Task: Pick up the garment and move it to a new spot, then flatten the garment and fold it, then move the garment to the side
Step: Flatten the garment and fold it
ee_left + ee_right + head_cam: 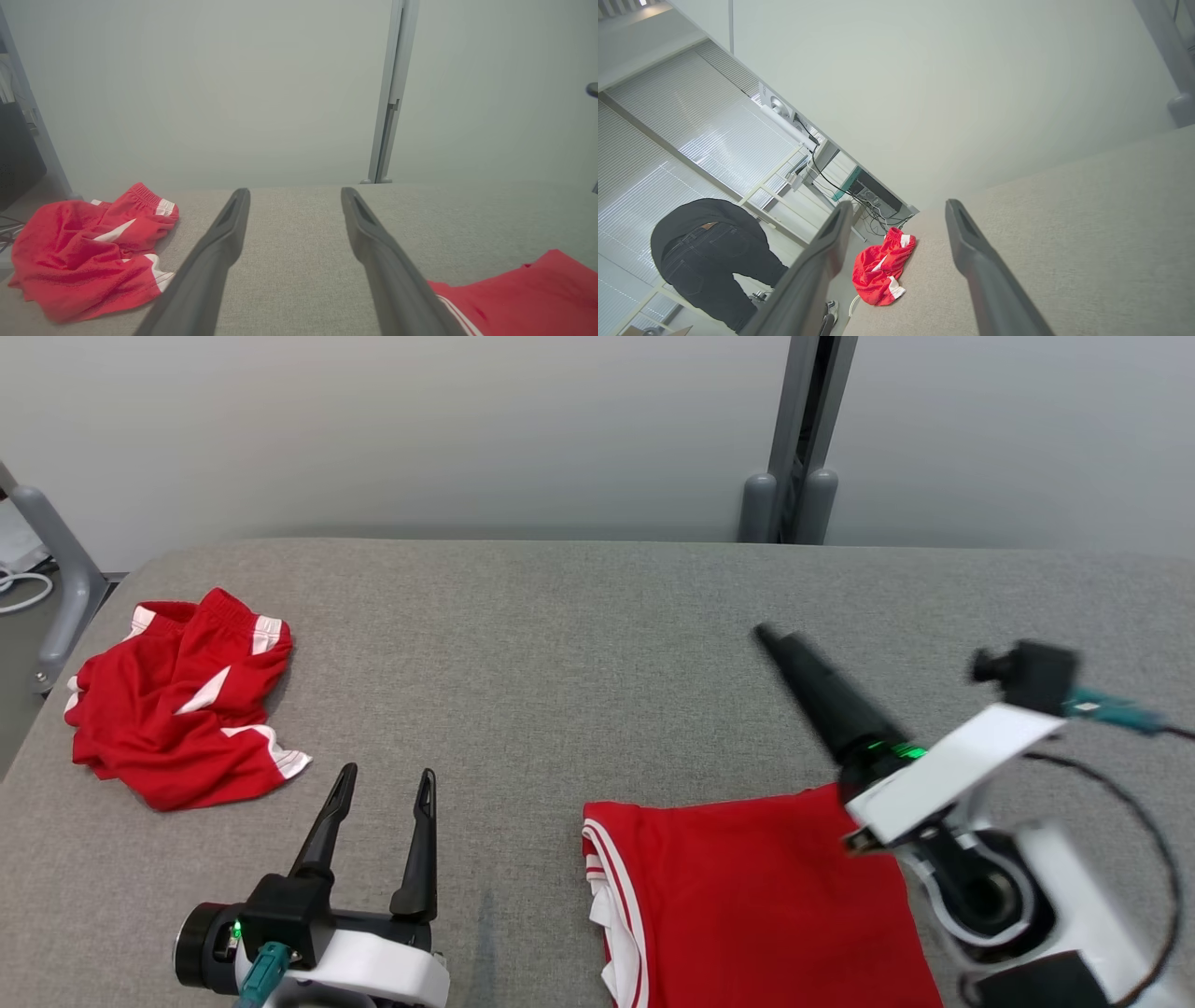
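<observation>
A red garment [747,896] with white trim lies flat at the near edge of the grey table [560,644]; its corner shows in the left wrist view [528,294]. A second red garment [177,700], crumpled shorts with white stripes, lies at the table's far left [84,252] [880,270]. My left gripper [388,771] hovers between the two, open and empty [294,192]. My right gripper [770,639] is raised above the flat garment's far right corner, pointing toward the far left, open and holding nothing [899,205].
A grey post [794,439] stands behind the table against a pale wall. A metal frame leg [56,560] rises at the far left. In the right wrist view a person in dark clothes [705,252] bends over beyond the table's left end.
</observation>
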Motion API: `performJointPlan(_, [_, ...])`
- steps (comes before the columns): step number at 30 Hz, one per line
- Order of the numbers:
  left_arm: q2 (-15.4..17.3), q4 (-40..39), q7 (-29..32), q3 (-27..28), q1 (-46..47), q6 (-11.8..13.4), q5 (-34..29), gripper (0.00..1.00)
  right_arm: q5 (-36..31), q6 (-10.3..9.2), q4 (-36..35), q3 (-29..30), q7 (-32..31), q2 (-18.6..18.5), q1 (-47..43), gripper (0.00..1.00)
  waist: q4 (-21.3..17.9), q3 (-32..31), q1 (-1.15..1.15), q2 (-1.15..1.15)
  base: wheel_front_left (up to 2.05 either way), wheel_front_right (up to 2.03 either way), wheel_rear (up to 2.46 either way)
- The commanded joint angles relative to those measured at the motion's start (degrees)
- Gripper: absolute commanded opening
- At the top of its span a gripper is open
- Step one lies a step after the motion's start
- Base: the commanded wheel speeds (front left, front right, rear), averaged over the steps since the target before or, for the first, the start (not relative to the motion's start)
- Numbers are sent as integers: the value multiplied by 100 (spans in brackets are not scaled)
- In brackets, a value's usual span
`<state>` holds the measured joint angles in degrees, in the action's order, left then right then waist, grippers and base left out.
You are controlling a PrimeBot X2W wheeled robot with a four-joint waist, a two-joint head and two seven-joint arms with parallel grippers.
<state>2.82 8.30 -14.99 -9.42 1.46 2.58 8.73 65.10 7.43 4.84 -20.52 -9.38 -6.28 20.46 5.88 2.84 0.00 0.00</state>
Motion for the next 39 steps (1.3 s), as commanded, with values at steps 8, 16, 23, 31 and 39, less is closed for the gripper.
performJointPlan(8, [18,-137,-19,30,79,5,-50,100,-2821,12,-785,1133,300,-745,-237,100,-141,90,0,0,0,0,0])
performJointPlan(16, [17,-237,-19,0,140,-11,-4,100,-4141,7,-722,1419,1256,-1162,-934,100,-360,163,0,0,0,0,0])
performJointPlan(23, [19,-262,-19,-67,21,17,76,100,-4790,7,-205,1646,2199,-975,-1453,100,-531,191,0,0,0,0,0])
performJointPlan(31, [22,-294,-19,-32,-134,-6,-82,100,-5277,7,58,1518,2467,-679,-1672,100,-633,205,0,0,0,0,0])
performJointPlan(39, [18,-322,-19,-87,-215,43,-41,100,-5199,6,38,1620,2472,-520,-1745,100,-605,201,0,0,0,0,0])
